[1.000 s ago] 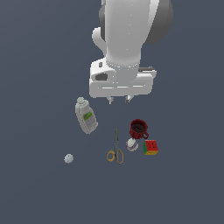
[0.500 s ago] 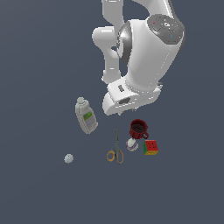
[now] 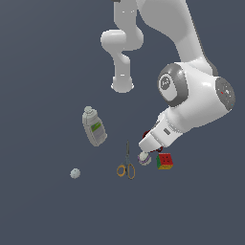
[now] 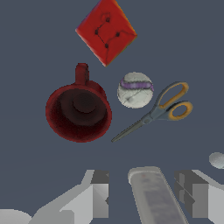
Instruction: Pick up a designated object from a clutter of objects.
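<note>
1. Clearly not picked up yet: mug (image 4: 78, 111) upright on the bench (image 3: 43, 210), mouth up, handle pointing toward the cube (image 4: 106, 30).
2. Gripper (image 4: 142, 188) low over the clutter, short of the mug in the wrist view; two finger blocks set apart with nothing between them, so seemingly wide and empty, fingertips in frame.
3. Seen from the exterior view, arm (image 3: 191, 110) bent down over the mug's spot, hiding nearly all of it; only a sliver of dark red showing beside the cube (image 3: 165, 161).
4. Left to do, by this reading: line up over the rim or handle, descend, close, lift.
5. A container among the things: the mug, dark inside, apparently empty.
6. Close neighbours: ball (image 4: 135, 90) just beside the mug's rim, scissors (image 4: 159, 109) past it with blade tip near the mug; bottle (image 3: 94, 127) and a small grey lump (image 3: 74, 173) well apart.
</note>
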Controlling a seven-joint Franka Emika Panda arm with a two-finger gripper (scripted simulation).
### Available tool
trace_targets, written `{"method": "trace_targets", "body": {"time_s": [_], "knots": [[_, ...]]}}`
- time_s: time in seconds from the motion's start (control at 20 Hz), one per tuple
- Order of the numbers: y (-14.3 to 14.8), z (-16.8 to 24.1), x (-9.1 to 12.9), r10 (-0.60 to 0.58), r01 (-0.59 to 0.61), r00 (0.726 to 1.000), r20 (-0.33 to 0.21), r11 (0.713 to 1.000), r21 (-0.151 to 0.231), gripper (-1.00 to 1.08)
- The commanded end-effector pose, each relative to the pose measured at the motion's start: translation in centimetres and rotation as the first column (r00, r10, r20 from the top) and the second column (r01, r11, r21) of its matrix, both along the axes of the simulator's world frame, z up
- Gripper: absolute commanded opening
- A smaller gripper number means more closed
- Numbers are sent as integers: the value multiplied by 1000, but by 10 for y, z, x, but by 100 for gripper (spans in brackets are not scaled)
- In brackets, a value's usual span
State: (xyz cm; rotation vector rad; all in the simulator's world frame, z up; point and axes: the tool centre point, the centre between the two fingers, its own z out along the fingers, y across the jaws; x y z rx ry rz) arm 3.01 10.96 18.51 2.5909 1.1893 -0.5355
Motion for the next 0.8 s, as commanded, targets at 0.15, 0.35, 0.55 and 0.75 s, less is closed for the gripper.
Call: {"method": "trace_targets", "body": {"time_s": [0.15,0.35,0.55,0.75], "knots": [[25,-40,1,228,-239,964,-136,968,-73,28],[39,-63,0,337,-365,916,-218,926,-101,28],[48,-78,-1,406,-450,870,-279,886,-114,28],[54,-88,-2,443,-498,839,-316,859,-120,28]]}}
